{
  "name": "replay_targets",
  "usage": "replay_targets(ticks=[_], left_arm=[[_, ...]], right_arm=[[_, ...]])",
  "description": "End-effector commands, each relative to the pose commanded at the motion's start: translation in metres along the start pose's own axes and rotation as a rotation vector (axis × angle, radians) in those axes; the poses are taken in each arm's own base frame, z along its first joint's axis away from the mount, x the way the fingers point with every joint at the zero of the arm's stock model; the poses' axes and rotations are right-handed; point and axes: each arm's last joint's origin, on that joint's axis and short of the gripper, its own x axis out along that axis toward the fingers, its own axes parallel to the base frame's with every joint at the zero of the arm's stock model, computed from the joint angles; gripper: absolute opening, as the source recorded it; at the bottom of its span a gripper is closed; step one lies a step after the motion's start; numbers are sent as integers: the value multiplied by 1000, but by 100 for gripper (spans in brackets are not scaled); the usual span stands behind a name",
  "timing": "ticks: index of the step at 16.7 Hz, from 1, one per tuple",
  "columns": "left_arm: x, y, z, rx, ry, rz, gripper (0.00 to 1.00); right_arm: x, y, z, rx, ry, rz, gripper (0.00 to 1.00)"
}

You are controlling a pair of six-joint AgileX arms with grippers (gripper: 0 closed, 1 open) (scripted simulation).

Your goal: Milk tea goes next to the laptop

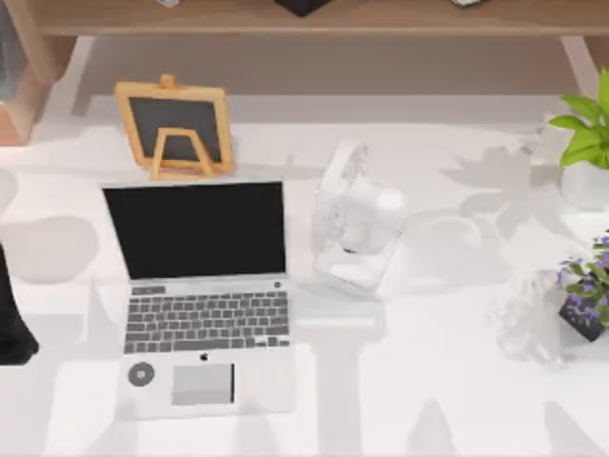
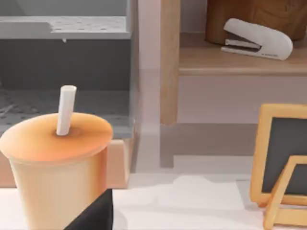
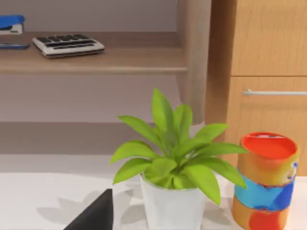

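Note:
The milk tea, a pale cup with a tan-orange domed top and a short white straw, stands upright on the white table close in front of my left gripper, of which a dark part shows beside the cup. The silver laptop lies open at the table's left-middle, black screen up. My left arm is a dark shape at the table's left edge. In the right wrist view a dark part of my right gripper shows low over the table, in front of a potted plant.
A wood-framed chalkboard stands behind the laptop, a white desk fan to its right. A green plant in a white pot, a purple-flowered plant and a colourful can are on the right. Wooden shelves run along the back.

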Motion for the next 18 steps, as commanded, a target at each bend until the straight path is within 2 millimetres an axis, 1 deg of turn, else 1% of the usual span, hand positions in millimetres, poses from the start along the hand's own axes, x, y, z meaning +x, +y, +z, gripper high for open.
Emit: replay_targets(ticks=[5, 9, 12, 14, 18], left_arm=[[4, 2, 3, 6, 3, -2, 100], [18, 12, 8, 23, 33, -9, 100], [35, 25, 9, 33, 73, -15, 100], [48, 38, 7, 35, 102, -20, 100], [70, 67, -8, 26, 153, -28, 100]], right_arm=[[0, 0, 0, 0, 0, 0, 100], [0, 0, 0, 0, 0, 0, 100], [0, 0, 0, 0, 0, 0, 100], [0, 0, 0, 0, 0, 0, 100], [0, 0, 0, 0, 0, 0, 100]])
